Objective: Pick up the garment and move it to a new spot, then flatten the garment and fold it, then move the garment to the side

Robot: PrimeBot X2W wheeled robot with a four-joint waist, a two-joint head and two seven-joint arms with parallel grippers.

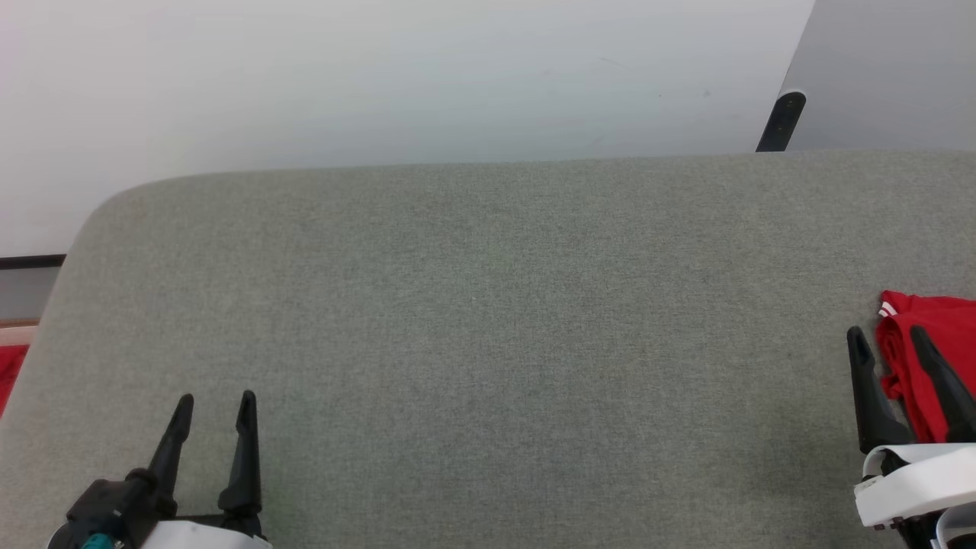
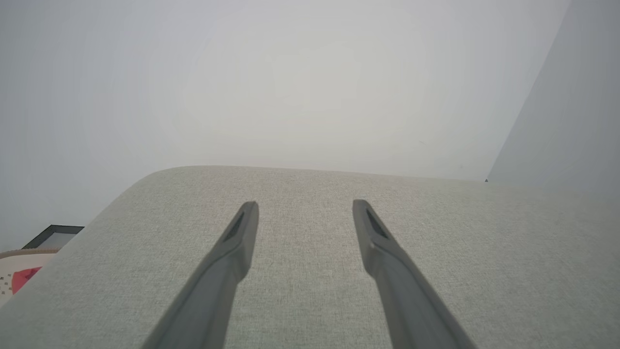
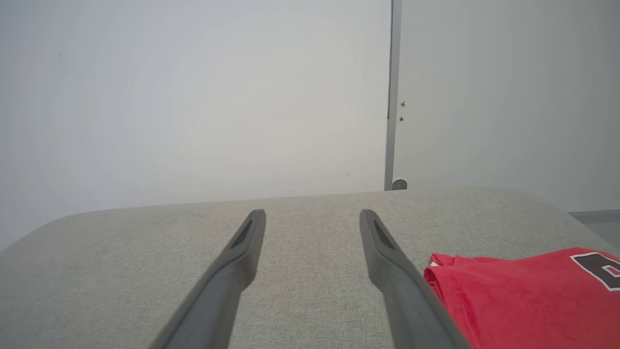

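The garment (image 1: pixel 942 320) is a red jersey lying bunched at the right edge of the grey fabric table (image 1: pixel 488 305), with white stripes at its far left corner. In the right wrist view the garment (image 3: pixel 523 291) lies just right of my right finger and shows a piece of dark, white-edged lettering. My right gripper (image 1: pixel 888 335) is open beside the garment's left edge. Nothing sits between the fingers of this gripper (image 3: pixel 312 213). My left gripper (image 1: pixel 216 398) is open over bare table at the lower left. Seen from its own wrist, the left gripper (image 2: pixel 305 204) is likewise empty.
A white wall stands behind the table. A dark post (image 1: pixel 781 122) rises at the table's far right edge. The table's far left corner is rounded. Beyond its left edge lies something red (image 1: pixel 11 366) in a pale basket.
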